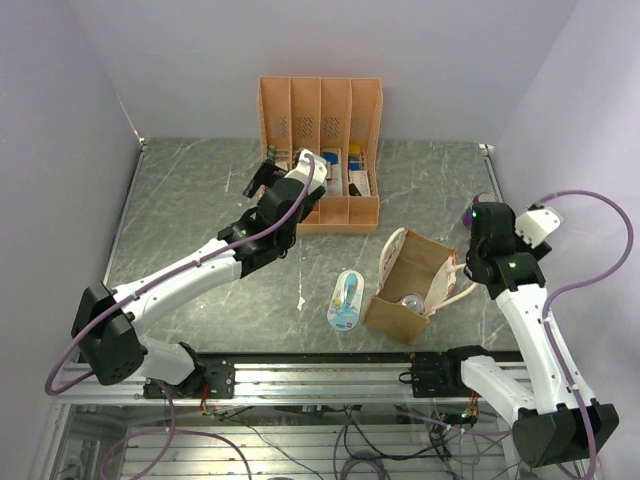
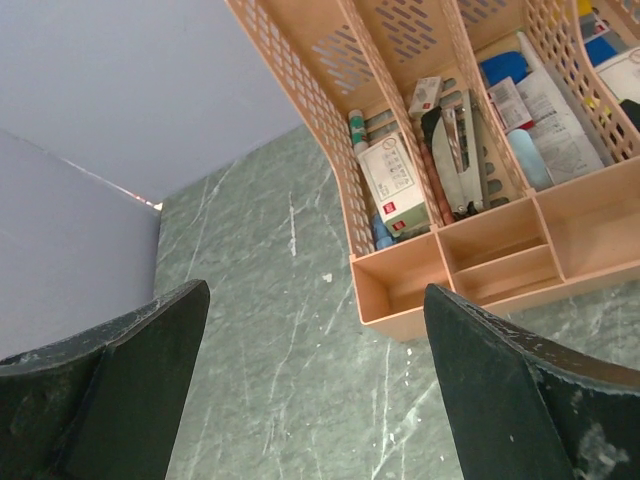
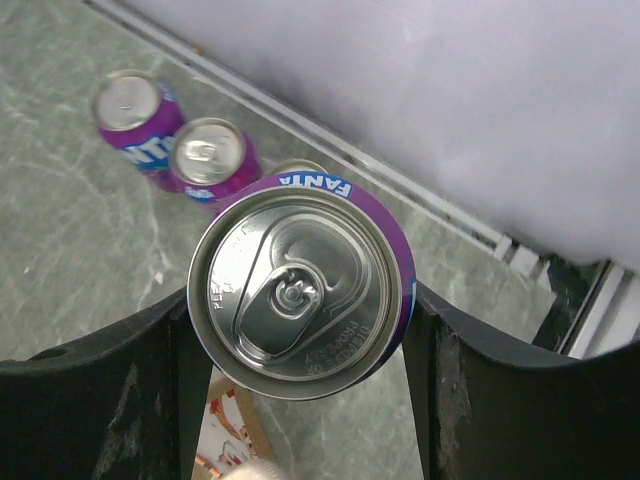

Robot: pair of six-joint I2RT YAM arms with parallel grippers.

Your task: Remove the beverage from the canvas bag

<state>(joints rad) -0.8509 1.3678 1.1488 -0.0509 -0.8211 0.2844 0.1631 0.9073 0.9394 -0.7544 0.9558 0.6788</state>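
The purple Fanta can (image 3: 300,285) sits clamped between the right fingers (image 3: 100,400) above the counter (image 1: 200,200), outside the canvas bag (image 1: 400,320), which holds a second can (image 1: 412,300). We note the left fingers (image 2: 100,390) spread wide and empty beside the desk organizer (image 2: 480,260).

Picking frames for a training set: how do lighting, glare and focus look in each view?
Top external view: even soft light, sharp, faint shadows under the arms. Right wrist view: held can crisp, mild sheen on its lid; cans behind slightly soft. Left wrist view: organizer sharp; left gripper dark, little detail.
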